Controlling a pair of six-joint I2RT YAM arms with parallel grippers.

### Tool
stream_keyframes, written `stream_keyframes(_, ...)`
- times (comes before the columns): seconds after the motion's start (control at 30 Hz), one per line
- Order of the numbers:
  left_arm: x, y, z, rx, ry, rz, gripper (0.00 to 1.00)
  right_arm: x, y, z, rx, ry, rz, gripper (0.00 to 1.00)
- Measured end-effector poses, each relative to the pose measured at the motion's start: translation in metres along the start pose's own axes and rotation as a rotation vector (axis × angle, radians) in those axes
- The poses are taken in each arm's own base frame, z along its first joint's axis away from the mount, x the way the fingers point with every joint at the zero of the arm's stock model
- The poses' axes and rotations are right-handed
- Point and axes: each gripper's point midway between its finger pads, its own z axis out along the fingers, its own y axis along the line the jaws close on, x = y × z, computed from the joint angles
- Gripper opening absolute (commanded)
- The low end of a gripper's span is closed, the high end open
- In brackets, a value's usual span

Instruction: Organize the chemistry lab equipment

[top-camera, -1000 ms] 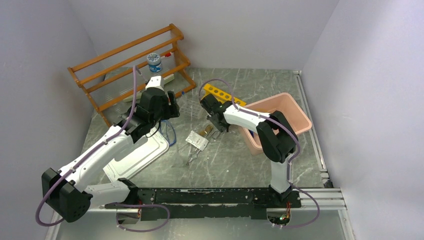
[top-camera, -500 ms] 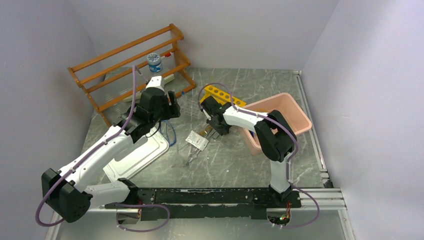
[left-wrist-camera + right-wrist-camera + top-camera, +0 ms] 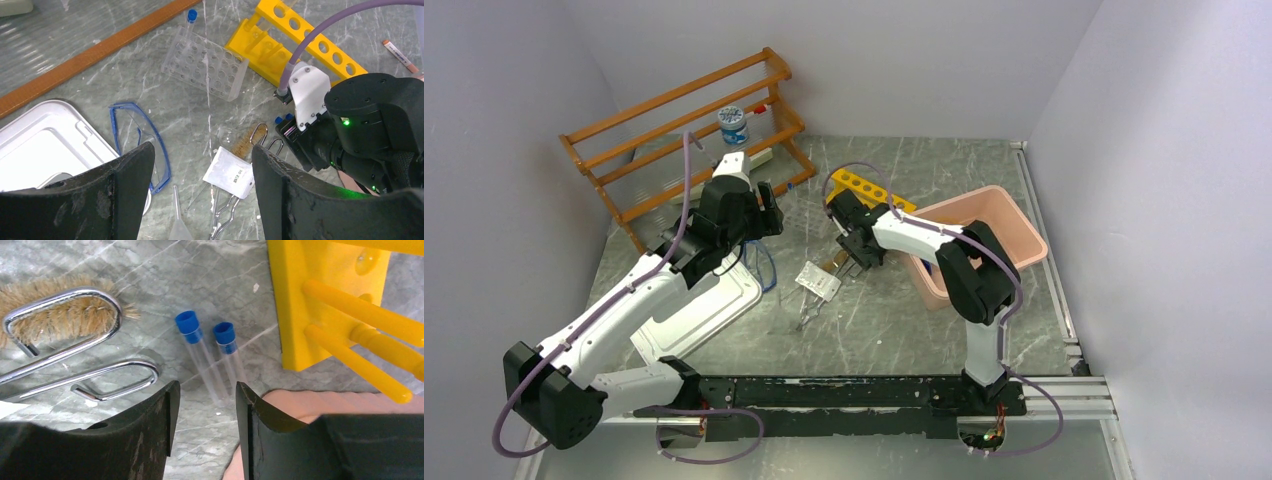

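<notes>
Right tool: fingers spread, pinching nothing, low over the grey marbled bench. Two clear tubes with blue caps lie side by side on the bench right at the gap, lower ends running in between the fingers; can't tell if they touch. Yellow plastic tube rack stands upright just right of the tubes, tan bristle brush with chrome wire handle just left. Left tool: spread wide, empty, held above the bench. Below it: white flat packet next to the brush, blue-framed clear safety glasses beside a white plastic tray. Further out, clear multi-hole tube rack tipped over, one blue-capped tube in it. Pink plastic tub sits right of the right arm. Orange-brown wooden shelf rack is at far left.
</notes>
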Motion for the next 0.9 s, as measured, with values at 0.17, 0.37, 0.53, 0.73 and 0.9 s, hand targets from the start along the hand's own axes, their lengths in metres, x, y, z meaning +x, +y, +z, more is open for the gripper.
stream_keyframes(0.17, 0.003, 0.001, 0.001, -0.003, 0.005, -0.001, 0.75, -0.001, -0.005, 0.001, 0.016, -0.003, 0.008, 0.36)
stream_keyframes(0.37, 0.003, 0.002, 0.001, -0.004, 0.007, 0.0, 0.75, -0.001, -0.007, 0.004, -0.011, -0.002, 0.017, 0.24)
stream_keyframes(0.53, 0.003, 0.002, 0.001, -0.004, 0.007, 0.0, 0.75, 0.0, -0.001, 0.01, -0.047, 0.004, 0.006, 0.27)
stream_keyframes(0.73, 0.004, 0.001, 0.001, 0.002, 0.011, 0.0, 0.76, -0.005, 0.003, 0.01, -0.078, -0.004, -0.005, 0.3)
stream_keyframes(0.9, 0.007, -0.002, 0.002, 0.014, 0.024, -0.001, 0.76, -0.008, 0.006, 0.011, -0.094, -0.01, -0.008, 0.16)
